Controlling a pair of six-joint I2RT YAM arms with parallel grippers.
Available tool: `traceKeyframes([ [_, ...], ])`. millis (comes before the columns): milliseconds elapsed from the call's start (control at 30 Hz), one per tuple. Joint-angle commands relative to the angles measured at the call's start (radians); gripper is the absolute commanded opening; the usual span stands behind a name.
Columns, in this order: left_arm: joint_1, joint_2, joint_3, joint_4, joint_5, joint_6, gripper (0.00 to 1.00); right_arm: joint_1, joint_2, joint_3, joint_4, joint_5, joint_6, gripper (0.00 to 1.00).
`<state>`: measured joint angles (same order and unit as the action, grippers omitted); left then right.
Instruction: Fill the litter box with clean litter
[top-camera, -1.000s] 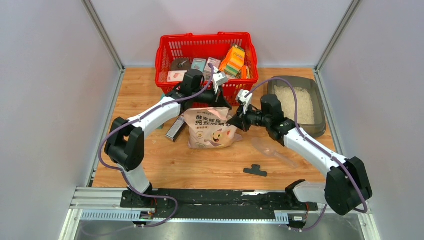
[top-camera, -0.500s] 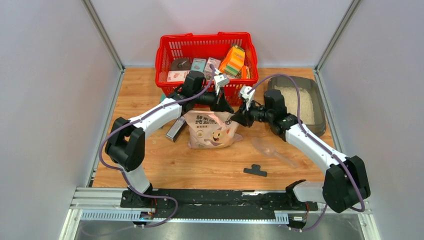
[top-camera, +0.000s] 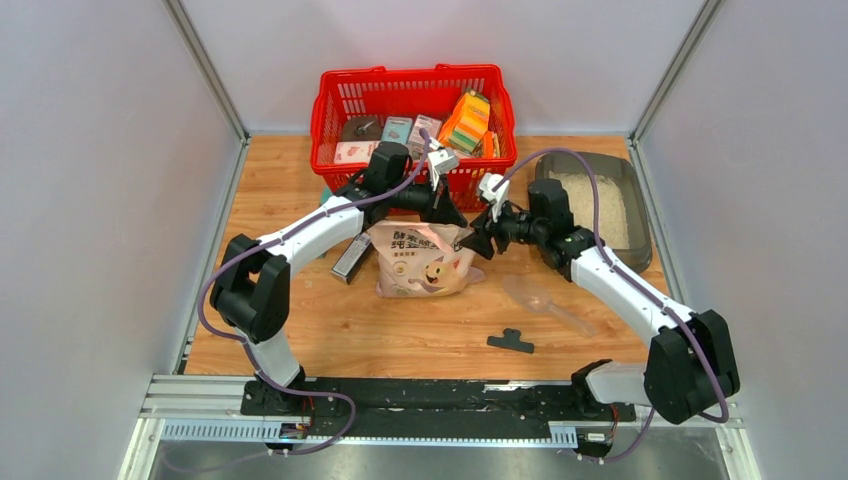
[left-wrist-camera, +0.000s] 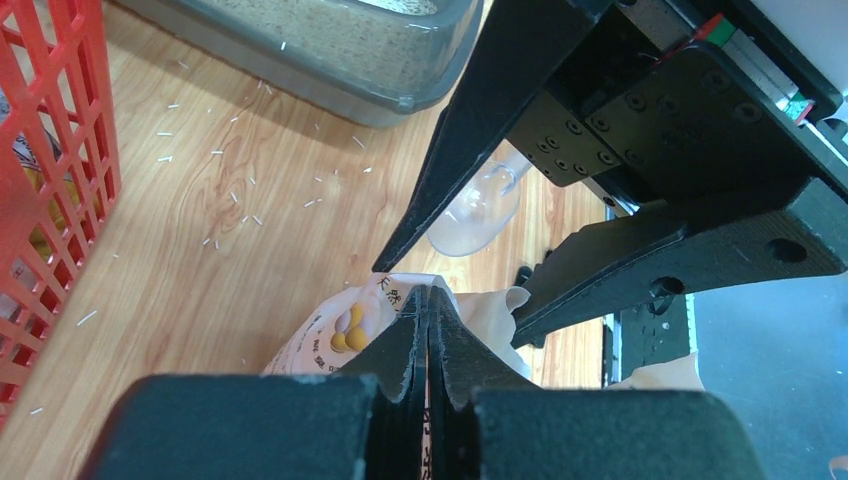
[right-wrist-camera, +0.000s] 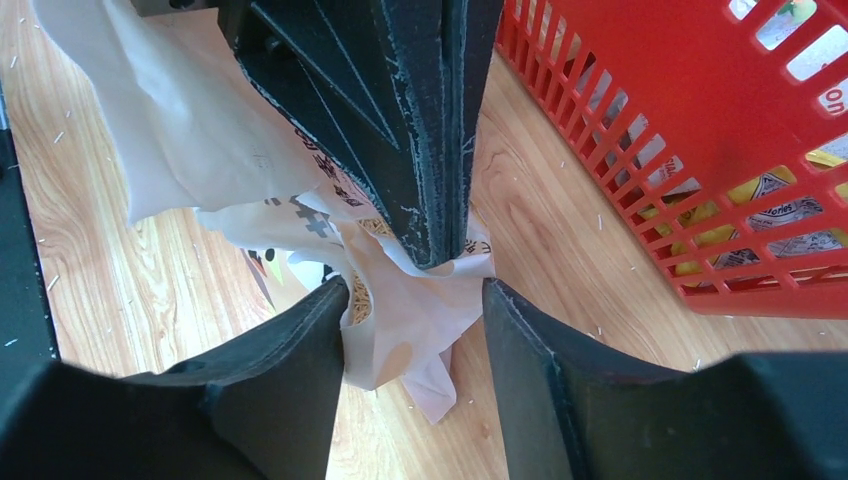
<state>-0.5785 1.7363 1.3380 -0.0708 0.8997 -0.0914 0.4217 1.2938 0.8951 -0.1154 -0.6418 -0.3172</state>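
The grey litter box (top-camera: 633, 205) sits at the back right with pale clean litter (top-camera: 590, 205) spread inside; its wall (left-wrist-camera: 330, 70) also shows in the left wrist view. A pinkish cat-printed bag (top-camera: 425, 262) stands mid-table. My left gripper (top-camera: 452, 218) is shut on the bag's top edge (left-wrist-camera: 395, 295), its jaws pressed flat together. My right gripper (right-wrist-camera: 415, 295) is open, its fingers either side of the bag's torn top corner (right-wrist-camera: 400, 335). Litter (right-wrist-camera: 358, 300) shows inside the bag's mouth.
A red mesh basket (top-camera: 412, 125) full of packets stands right behind both grippers. A clear scoop (top-camera: 540, 298) and a black clip (top-camera: 510, 342) lie in front of the right arm. A dark flat object (top-camera: 350, 258) lies left of the bag. Stray granules dot the wood.
My right gripper has opened and let go of the bag's top corner, shifting slightly toward the basket. The left gripper has stayed shut on the bag.
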Motion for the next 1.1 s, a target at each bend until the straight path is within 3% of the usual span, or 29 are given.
traceKeyframes([
  [0,-0.007,0.0,0.026,-0.017,0.019,0.002,0.0,-0.006,0.022,0.024,0.066,-0.004,-0.029,0.58],
  [433,0.006,0.003,0.053,-0.052,0.057,0.002,0.0,-0.038,0.11,0.09,0.103,-0.18,-0.043,0.67],
  [700,0.011,0.017,0.082,-0.084,0.048,0.015,0.0,-0.054,0.121,0.096,0.097,-0.196,-0.086,0.69],
  [1067,0.04,0.009,0.131,-0.015,0.042,-0.051,0.0,-0.072,0.139,0.125,0.066,-0.203,-0.072,0.63],
])
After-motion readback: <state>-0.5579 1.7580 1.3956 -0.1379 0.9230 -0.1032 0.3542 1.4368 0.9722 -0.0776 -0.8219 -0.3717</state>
